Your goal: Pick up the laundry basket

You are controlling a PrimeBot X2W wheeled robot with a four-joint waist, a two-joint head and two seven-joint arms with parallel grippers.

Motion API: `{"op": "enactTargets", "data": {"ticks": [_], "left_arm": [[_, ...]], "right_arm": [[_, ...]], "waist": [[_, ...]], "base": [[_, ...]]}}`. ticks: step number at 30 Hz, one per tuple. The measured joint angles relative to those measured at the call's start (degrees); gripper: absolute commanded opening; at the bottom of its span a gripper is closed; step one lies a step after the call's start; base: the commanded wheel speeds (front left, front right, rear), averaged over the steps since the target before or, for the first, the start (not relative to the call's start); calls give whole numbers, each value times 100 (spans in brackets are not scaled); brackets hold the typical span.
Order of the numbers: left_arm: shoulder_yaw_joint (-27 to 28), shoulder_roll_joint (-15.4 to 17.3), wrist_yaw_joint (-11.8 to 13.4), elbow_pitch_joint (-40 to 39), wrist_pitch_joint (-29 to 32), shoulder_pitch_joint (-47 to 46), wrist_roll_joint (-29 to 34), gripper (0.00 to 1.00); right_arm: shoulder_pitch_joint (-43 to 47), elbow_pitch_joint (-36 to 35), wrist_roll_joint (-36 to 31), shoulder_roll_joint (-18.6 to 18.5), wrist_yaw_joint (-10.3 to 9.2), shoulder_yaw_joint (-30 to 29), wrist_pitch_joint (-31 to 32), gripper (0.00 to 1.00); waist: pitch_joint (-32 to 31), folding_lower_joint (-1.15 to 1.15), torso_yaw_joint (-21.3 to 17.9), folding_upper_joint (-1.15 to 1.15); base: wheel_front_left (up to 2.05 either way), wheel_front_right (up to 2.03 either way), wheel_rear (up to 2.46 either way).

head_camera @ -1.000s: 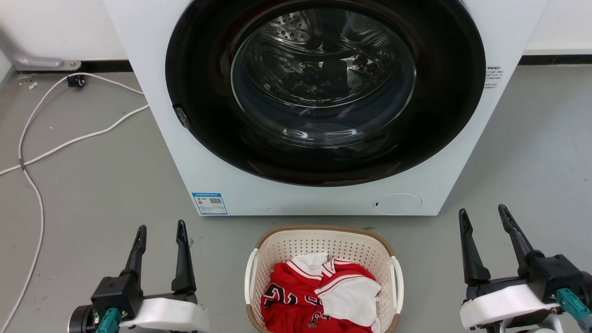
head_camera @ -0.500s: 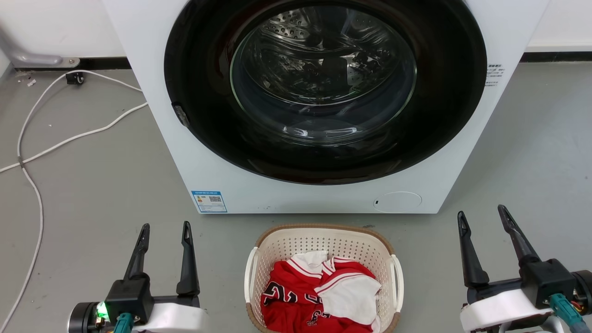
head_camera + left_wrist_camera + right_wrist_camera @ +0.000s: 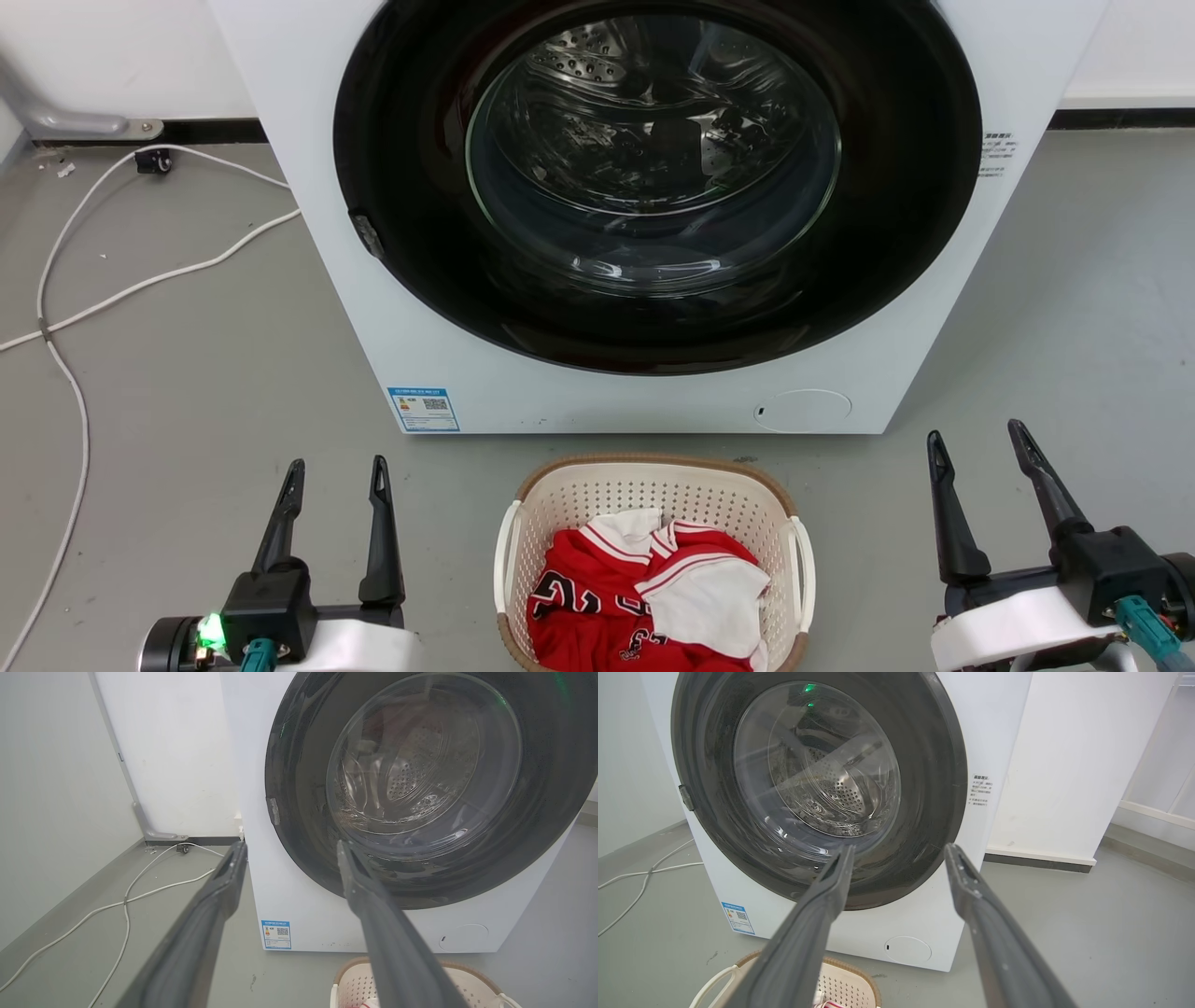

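Head view puts the left jaws at the lower left, standing apart, their two dark fingers (image 3: 380, 532) pointing up the frame with bare floor between them and nothing held. A green light (image 3: 211, 631) glows on the block below them. The right jaws at the lower right stand apart as well, fingers (image 3: 948, 523) a little closer together toward the tips, gripping nothing. Both pairs hang over the grey floor (image 3: 187, 392), well apart from each other.

Between them, at the bottom middle, the laundry basket (image 3: 644, 493) sits upright on the floor, touched by neither arm. It has a brown rim and a white handle (image 3: 505, 551) on each side. A crumpled red and white jersey (image 3: 597, 588) lies inside, with a white cloth (image 3: 709, 607) on it toward the right.

Just behind the basket stands a white washing machine (image 3: 597, 392). Its dark round door (image 3: 653, 159) has a glass bowl through which the steel drum shows. A blue label (image 3: 423, 410) sits low on the left of its front and a round cap (image 3: 803, 411) low on the right.

Left wrist view has the basket's rim at the bottom edge, partly behind the right-hand finger. Right wrist view has it at the bottom left, behind the left-hand finger.

A white cable (image 3: 140, 280) trails over the floor to the left of the machine, toward the wall.
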Motion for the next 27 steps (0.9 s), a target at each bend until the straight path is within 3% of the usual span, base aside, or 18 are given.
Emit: {"op": "enactTargets", "data": {"ticks": [22,27], "left_arm": [[-7,1,-7,65,0,3,10,100],[-54,2,-155,169,0,-259,111,100]], "right_arm": [[-1,-7,36,0,0,48,0,100],[-82,22,-18,-1,0,100,-1,100]], "waist": [[66,0,8,0],[220,0,10,0]], "base": [[0,0,0],[0,0,0]]}}
